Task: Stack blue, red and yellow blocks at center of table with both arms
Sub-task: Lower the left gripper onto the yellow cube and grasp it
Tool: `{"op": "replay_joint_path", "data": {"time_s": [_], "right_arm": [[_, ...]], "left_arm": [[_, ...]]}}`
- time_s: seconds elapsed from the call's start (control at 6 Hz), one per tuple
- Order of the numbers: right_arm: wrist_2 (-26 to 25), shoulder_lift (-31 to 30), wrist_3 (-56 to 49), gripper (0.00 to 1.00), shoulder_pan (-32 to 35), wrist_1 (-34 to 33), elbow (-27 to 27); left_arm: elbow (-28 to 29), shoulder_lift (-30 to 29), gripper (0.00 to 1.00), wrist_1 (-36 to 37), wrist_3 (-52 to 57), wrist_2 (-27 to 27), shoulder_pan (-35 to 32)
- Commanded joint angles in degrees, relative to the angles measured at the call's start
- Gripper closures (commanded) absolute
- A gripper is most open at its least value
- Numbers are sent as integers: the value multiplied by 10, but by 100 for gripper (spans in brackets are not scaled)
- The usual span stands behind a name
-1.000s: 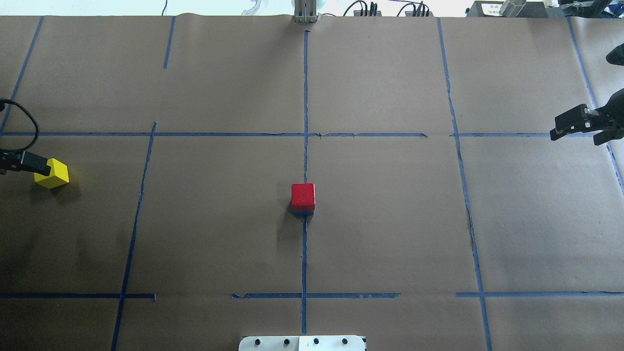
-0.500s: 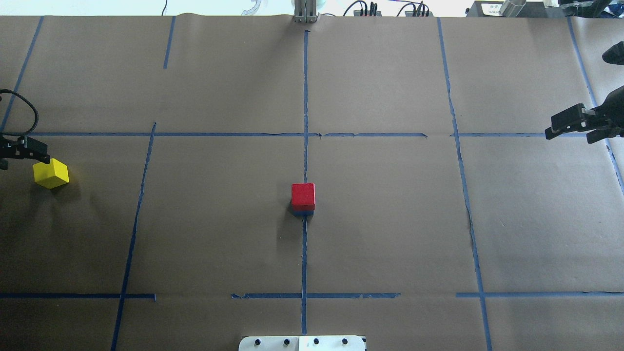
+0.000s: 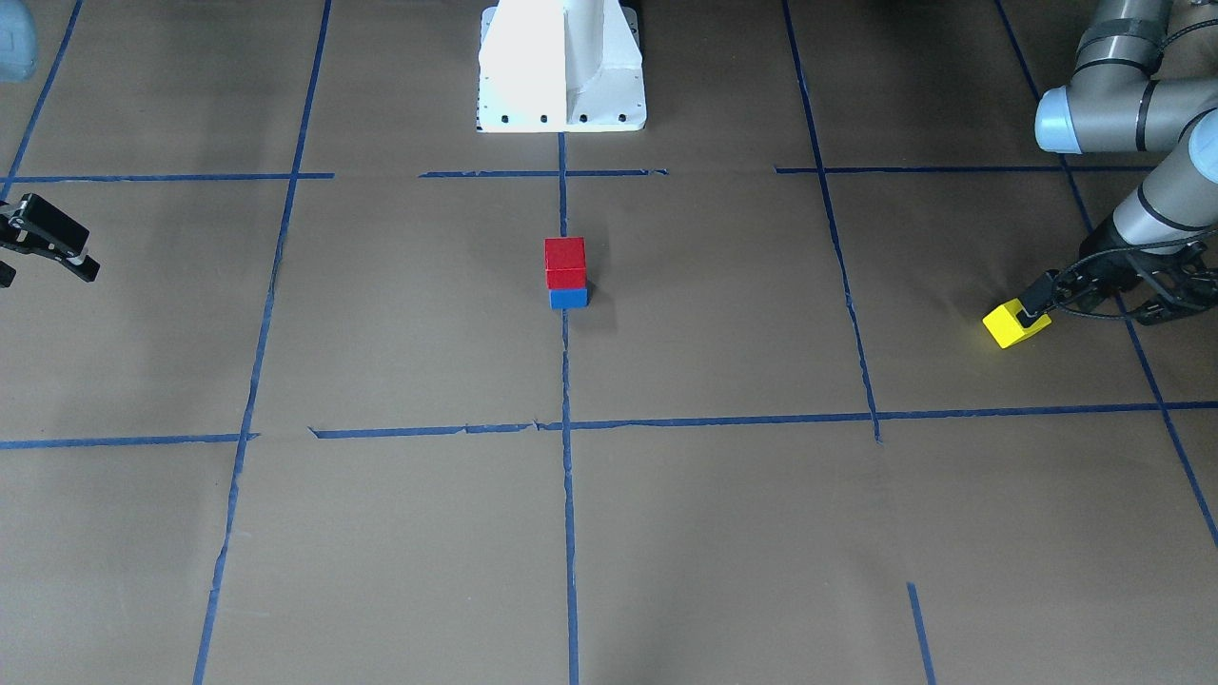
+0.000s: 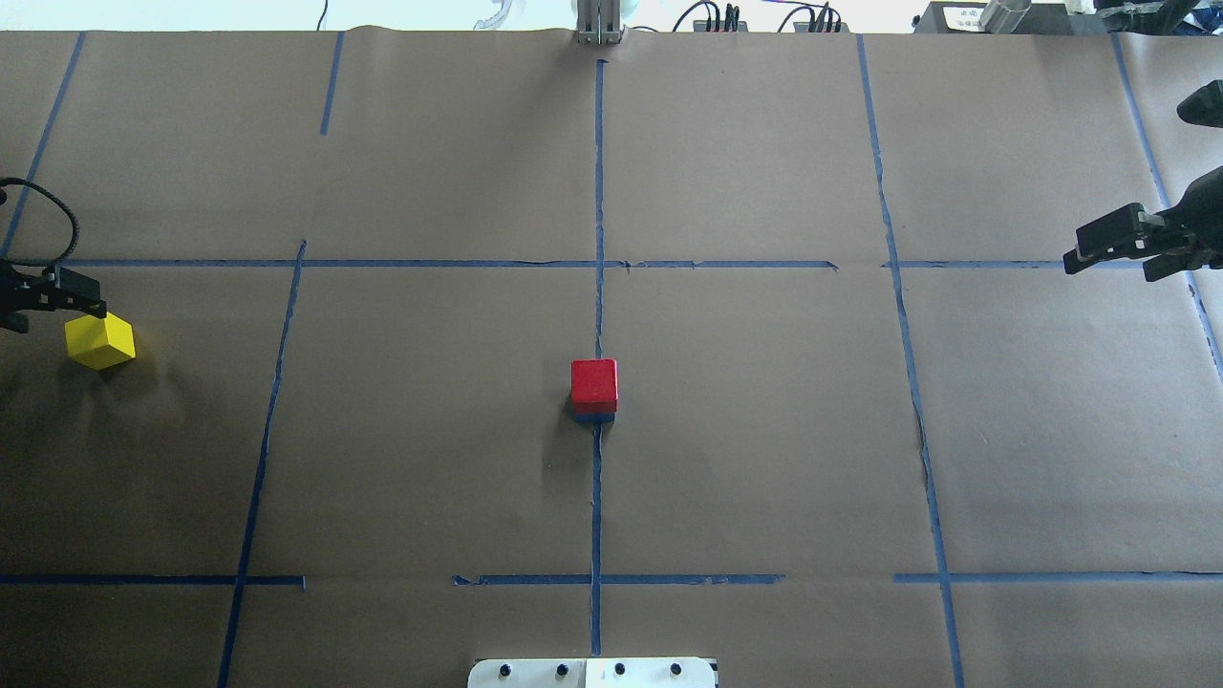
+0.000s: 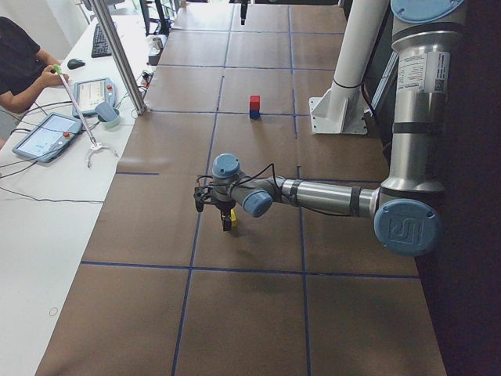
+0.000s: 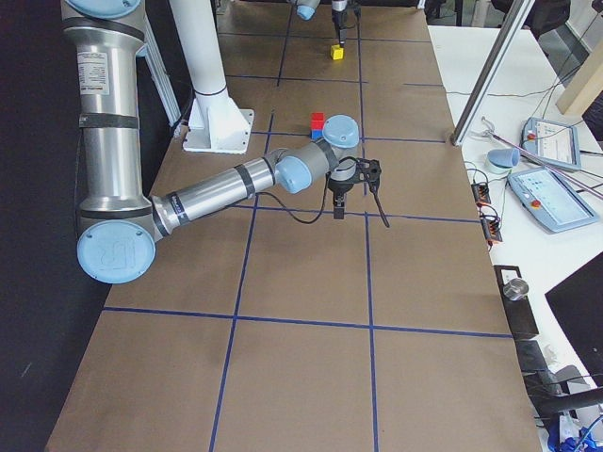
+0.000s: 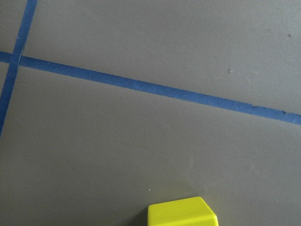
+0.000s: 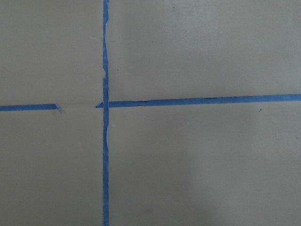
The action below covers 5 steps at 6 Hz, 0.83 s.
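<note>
A red block (image 4: 594, 381) sits on a blue block (image 4: 594, 416) at the table's centre; the stack also shows in the front view, red (image 3: 564, 262) over blue (image 3: 568, 298). A yellow block (image 4: 100, 341) lies alone on the paper at the far left. My left gripper (image 4: 46, 304) hovers open just beyond and beside it, not around it, one finger (image 3: 1032, 306) overlapping the yellow block (image 3: 1014, 324) in the front view. The left wrist view shows the yellow block's top (image 7: 182, 213) at its lower edge. My right gripper (image 4: 1113, 263) hangs open and empty at the far right.
Brown paper with blue tape lines (image 4: 598, 239) covers the table. The robot's white base (image 3: 561, 67) stands at the near middle edge. Tablets (image 6: 556, 200) and cables lie on the side table past the far edge. An operator (image 5: 19, 66) sits past the far edge.
My left gripper has moved away from the yellow block's side toward the far side of the table, leaving the block in place. My right gripper has drifted slightly inward and farther.
</note>
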Motion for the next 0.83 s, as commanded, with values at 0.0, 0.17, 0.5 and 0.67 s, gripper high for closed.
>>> {"op": "replay_joint_path", "data": {"time_s": [0.0, 0.17, 0.5, 0.67], "right_arm": [[1, 0, 0, 0, 0, 0, 2], [3, 0, 0, 0, 0, 0, 2], [3, -1, 0, 0, 0, 0, 3], [16, -1, 1, 0, 0, 1, 2]], "left_arm": [[4, -13, 0, -4, -24, 0, 1], [11, -13, 0, -4, -24, 0, 4], [11, -14, 0, -5, -38, 1, 27], [15, -14, 0, -4, -37, 2, 34]]}}
